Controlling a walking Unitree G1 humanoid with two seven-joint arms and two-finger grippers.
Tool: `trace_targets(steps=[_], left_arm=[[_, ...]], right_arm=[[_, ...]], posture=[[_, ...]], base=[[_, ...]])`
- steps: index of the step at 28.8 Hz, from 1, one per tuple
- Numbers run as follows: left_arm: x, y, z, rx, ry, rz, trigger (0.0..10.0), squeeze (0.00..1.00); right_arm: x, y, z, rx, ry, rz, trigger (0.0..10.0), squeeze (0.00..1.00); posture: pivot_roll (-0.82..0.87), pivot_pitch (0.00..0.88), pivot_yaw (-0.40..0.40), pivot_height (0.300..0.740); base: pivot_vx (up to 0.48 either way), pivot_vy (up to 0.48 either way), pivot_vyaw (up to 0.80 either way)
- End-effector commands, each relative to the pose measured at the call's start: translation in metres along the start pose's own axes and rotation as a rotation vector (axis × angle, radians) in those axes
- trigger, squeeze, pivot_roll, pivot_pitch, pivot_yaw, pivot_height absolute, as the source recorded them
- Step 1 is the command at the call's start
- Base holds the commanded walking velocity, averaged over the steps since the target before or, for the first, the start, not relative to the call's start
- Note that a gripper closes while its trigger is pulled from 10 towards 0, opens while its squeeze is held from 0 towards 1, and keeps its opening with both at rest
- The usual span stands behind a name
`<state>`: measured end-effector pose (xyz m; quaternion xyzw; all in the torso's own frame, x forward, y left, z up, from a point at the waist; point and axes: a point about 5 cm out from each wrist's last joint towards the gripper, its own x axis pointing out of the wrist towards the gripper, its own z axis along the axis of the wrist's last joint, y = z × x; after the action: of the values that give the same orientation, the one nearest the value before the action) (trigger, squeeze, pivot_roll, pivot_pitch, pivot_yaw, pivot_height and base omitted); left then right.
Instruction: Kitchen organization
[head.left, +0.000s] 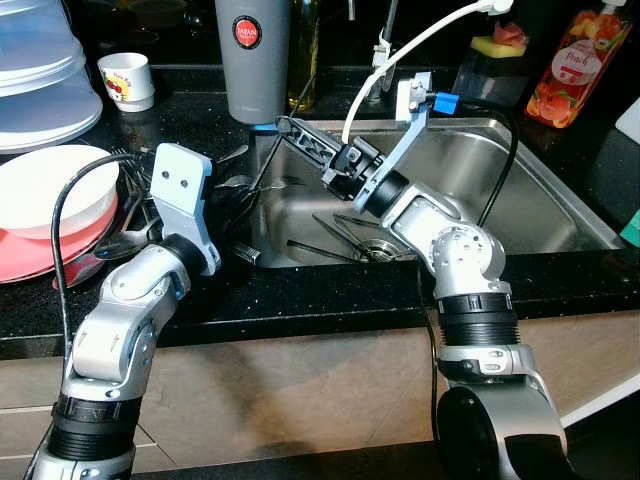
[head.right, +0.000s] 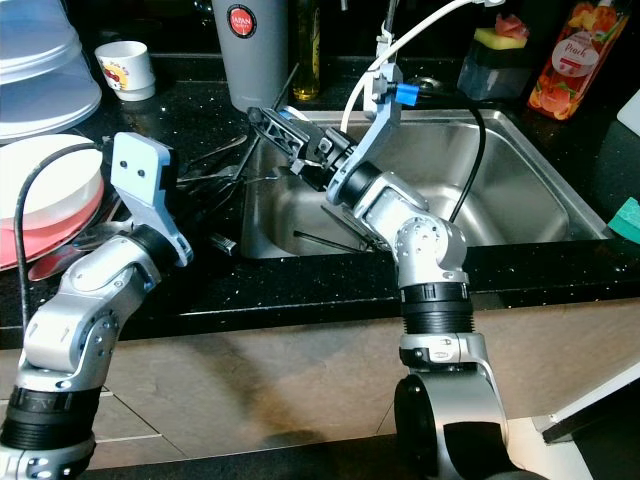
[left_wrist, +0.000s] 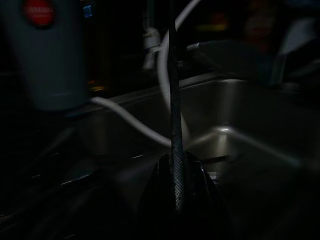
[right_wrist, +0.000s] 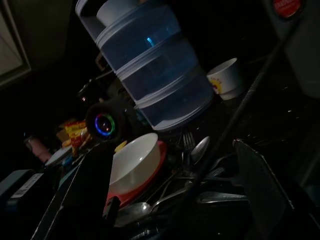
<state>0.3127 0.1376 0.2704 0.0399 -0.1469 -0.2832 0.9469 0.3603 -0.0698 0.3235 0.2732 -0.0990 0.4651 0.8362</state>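
A heap of spoons and forks (head.left: 228, 190) lies on the black counter just left of the steel sink (head.left: 530, 190). My left gripper (head.left: 240, 202) reaches into that heap and is shut on a thin dark stick (left_wrist: 173, 130), which rises toward the grey tumbler (head.left: 252, 60). My right arm stretches across the sink to the left. Its gripper (head.right: 265, 120) is open at the sink's left rim, fingers (right_wrist: 260, 175) spread wide. The stick (right_wrist: 240, 110) passes between them. More long utensils (head.left: 340, 240) lie on the sink bottom.
A white bowl on a red plate (head.left: 40, 195) sits at the far left, with stacked clear containers (head.left: 40, 80) and a white cup (head.left: 128, 80) behind it. The faucet (head.left: 385, 60), a sponge holder (head.left: 495, 55) and a peach bottle (head.left: 580, 65) line the back.
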Motion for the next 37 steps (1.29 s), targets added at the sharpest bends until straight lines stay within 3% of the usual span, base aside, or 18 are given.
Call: trace_targets(steps=[1,10,11,12,13,30,31,32,33,34,35,37], left_arm=[[0.001,-0.015,0.0,-0.029,-0.013,-0.082,0.0,0.0],[0.001,-0.03,-0.002,-0.06,-0.015,-0.163,0.0,0.0],[0.001,-0.028,-0.002,-0.055,-0.013,-0.152,0.0,0.0],[0.001,-0.028,-0.002,-0.053,-0.013,-0.149,0.0,0.0],[0.001,-0.027,-0.002,-0.05,-0.012,-0.142,0.0,0.0],[0.0,-0.022,-0.002,-0.039,-0.005,-0.117,0.0,0.0],[0.0,-0.021,-0.002,-0.037,-0.006,-0.108,0.0,0.4],[0.0,-0.021,-0.002,-0.035,-0.007,-0.102,0.0,0.4],[0.001,-0.019,-0.002,-0.032,-0.004,-0.088,5.0,1.0],[0.001,-0.019,-0.002,-0.032,-0.004,-0.088,5.0,1.0],[0.001,-0.018,-0.003,-0.03,-0.003,-0.079,7.6,1.0],[0.001,-0.015,-0.003,-0.023,-0.003,-0.049,10.0,1.0]], right_arm=[[0.001,0.006,-0.002,-0.001,0.01,0.028,10.0,0.0],[0.0,0.005,-0.007,-0.016,0.037,0.015,10.0,0.0],[0.0,0.004,-0.007,-0.007,0.035,0.011,8.7,0.0],[0.0,0.003,-0.006,-0.001,0.033,0.009,4.8,0.0],[0.0,0.003,-0.006,0.007,0.029,0.01,0.0,0.0],[-0.001,0.002,-0.004,0.022,0.013,0.013,0.0,0.0],[-0.001,0.001,-0.003,0.021,0.007,0.004,0.0,0.0],[-0.001,0.0,-0.002,0.021,0.002,-0.002,0.0,0.0],[-0.001,-0.001,-0.001,0.02,-0.003,-0.01,0.0,0.0],[-0.001,-0.001,-0.001,0.02,-0.003,-0.01,0.0,0.0],[-0.001,-0.001,0.0,0.02,-0.007,-0.015,0.0,0.0],[-0.002,-0.004,0.002,0.012,-0.015,-0.032,0.0,0.0]], posture=[[-0.01,0.153,-0.017,0.74],[-0.01,0.153,-0.016,0.74],[-0.01,0.158,-0.017,0.74],[-0.01,0.158,-0.017,0.74],[-0.01,0.158,-0.017,0.74],[-0.01,0.171,-0.02,0.74],[-0.01,0.171,-0.02,0.74],[-0.01,0.171,-0.02,0.74],[-0.01,0.172,-0.02,0.74],[-0.01,0.172,-0.02,0.74],[-0.01,0.172,-0.02,0.74],[-0.01,0.174,-0.021,0.74]], base=[[0.0,0.0,0.0],[0.0,0.0,0.0],[0.0,0.0,0.0],[0.0,0.0,0.0],[0.0,0.0,0.0],[0.0,0.0,0.0],[0.0,0.0,0.0],[0.0,0.0,0.0],[0.0,0.0,0.0],[0.0,0.0,0.0],[0.0,0.0,0.0],[0.0,0.0,0.0]])
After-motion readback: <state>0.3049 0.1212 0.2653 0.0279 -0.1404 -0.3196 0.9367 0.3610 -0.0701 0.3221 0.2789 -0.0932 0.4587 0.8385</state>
